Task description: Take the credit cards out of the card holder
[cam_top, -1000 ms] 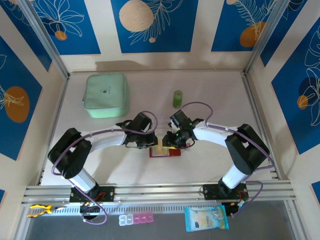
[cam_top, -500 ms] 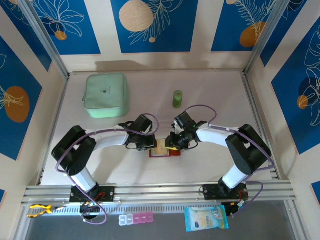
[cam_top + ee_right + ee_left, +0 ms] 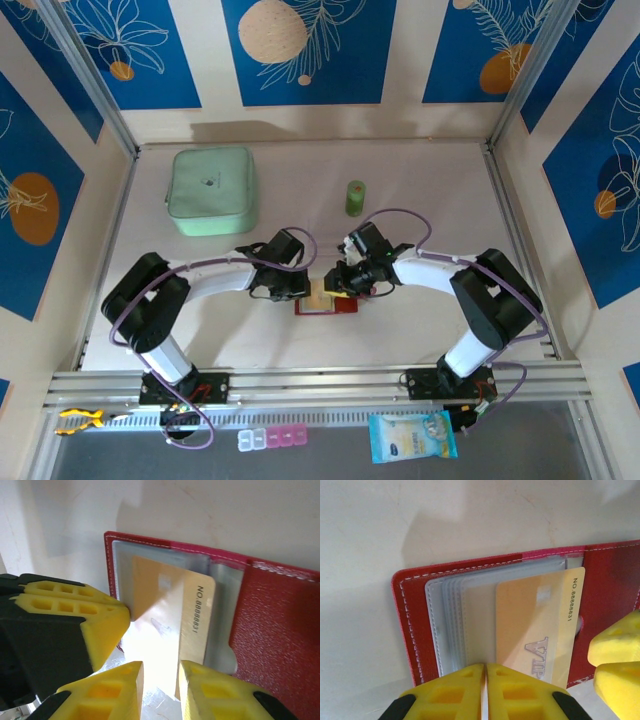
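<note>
A: What has shifted?
B: The right gripper has edged left, its jaws narrowed yet apart, astride the credit card.
A: And the left gripper?
B: Closed, tips at the card holder, which lies open mid-worktop towards the near edge, the card half out.

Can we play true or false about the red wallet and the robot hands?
1. The red card holder lies open on the table. True.
2. The card says VIP. True.
3. The mint-green pouch touches the card holder. False: it lies apart, toward the far left of the table.
4. The left gripper is wide open. False: its yellow fingers are pressed together.
</note>
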Motion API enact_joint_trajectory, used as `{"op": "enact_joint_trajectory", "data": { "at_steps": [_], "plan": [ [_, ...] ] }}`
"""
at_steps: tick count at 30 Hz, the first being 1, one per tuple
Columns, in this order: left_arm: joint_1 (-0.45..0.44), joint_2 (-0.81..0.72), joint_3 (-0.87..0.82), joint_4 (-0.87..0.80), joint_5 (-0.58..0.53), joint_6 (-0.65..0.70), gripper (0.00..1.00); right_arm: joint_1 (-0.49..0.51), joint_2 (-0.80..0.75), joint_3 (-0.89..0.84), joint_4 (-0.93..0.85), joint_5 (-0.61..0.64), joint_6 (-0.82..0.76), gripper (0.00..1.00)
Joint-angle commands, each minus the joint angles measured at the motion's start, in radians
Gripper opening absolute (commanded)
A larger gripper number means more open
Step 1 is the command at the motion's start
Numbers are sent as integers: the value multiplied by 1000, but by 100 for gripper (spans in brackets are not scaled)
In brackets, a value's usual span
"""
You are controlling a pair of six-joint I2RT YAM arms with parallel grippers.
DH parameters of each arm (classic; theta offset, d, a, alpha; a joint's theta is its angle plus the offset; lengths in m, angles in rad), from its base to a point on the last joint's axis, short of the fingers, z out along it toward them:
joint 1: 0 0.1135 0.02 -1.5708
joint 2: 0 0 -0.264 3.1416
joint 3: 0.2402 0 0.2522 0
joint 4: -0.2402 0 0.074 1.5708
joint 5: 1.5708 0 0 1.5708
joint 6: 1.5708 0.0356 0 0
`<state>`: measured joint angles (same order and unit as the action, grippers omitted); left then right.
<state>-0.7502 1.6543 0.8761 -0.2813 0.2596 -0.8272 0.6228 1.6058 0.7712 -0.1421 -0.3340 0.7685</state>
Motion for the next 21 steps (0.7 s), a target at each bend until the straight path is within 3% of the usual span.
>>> {"op": "enact_joint_trajectory", "data": {
  "at_steps": [1, 9, 14, 21],
  "plan": [
    [7, -4, -10, -65, -39, 26, 11, 15, 26, 12, 12, -43, 5, 27],
    [8, -7, -11, -58, -31, 20, 11, 17, 63, 21, -27, -10, 2, 27],
    [7, -7, -16, -47, -24, 14, 11, 15, 24, 24, -77, 49, -8, 26],
    [8, -12, -6, -45, -16, 10, 11, 11, -13, 31, -100, 41, -18, 26]
  ]
}}
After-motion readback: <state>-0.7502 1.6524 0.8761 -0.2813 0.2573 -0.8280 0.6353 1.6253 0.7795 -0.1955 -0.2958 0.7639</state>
